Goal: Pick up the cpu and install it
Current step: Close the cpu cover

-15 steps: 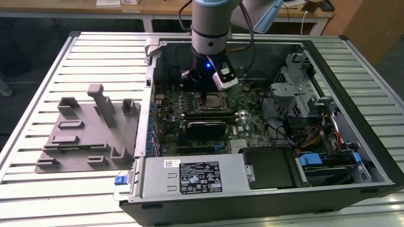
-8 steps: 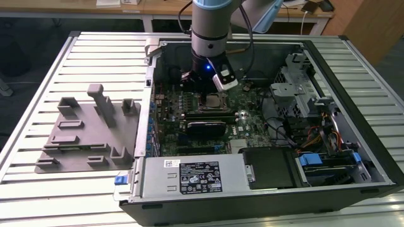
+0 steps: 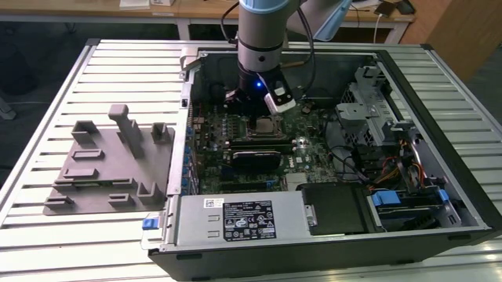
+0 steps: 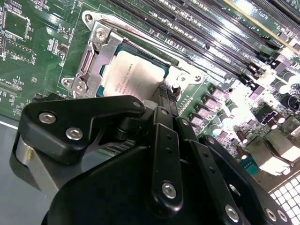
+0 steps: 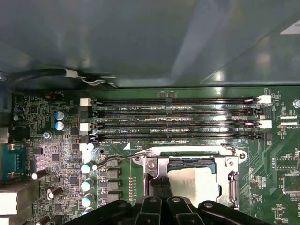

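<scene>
A slatted metal counter (image 3: 47,88) spans the exterior view; an open computer case (image 3: 330,252) lies on it, taking up the centre and right of the frame; a grey moulded tray (image 3: 94,176) sits on the counter at the frame's left, just beside the case. The arm (image 3: 263,35) comes down from the upper centre into the case. A green board (image 3: 314,155) covers the case floor; a silver power box (image 3: 235,220) lies along the lower centre, and a black block (image 3: 255,158) sits mid-frame on the board. In the first wrist view four long memory slots (image 5: 173,117) run side by side next to the metal-framed socket (image 5: 152,164). The cpu (image 4: 133,77) lies flat inside that socket, silver top up, seen in both wrist views (image 5: 194,185). The tool (image 4: 165,93) stands right at the cpu's edge, its black links converging above it (image 5: 159,190); it is closed and not gripping the cpu.
</scene>
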Available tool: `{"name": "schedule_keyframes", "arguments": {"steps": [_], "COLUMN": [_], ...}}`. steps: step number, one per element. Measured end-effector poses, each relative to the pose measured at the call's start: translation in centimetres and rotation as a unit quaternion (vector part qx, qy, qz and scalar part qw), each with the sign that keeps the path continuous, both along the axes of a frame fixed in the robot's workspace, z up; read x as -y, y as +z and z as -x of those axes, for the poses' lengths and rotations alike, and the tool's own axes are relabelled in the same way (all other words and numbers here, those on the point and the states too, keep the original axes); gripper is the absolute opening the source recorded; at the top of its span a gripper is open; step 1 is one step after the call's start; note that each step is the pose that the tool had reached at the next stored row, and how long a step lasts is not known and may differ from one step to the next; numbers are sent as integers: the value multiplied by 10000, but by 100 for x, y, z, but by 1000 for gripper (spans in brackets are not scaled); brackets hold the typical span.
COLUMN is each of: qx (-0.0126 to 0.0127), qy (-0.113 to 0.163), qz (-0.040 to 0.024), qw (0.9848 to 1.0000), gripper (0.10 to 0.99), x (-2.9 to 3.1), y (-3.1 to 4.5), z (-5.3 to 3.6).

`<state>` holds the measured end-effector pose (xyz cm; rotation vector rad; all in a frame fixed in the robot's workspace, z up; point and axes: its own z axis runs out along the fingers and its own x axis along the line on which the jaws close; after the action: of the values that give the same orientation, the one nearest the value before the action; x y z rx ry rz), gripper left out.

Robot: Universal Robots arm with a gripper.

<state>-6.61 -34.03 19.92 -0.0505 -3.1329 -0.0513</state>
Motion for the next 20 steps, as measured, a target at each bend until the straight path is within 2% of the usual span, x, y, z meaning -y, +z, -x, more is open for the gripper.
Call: {"name": "schedule_keyframes", "arguments": {"steps": [20], "qx": [-1], "qy": [39], "qz": [-1], "qw": [10000], "gripper": [106], "x": [0], "y": [6], "z": [-14]}}
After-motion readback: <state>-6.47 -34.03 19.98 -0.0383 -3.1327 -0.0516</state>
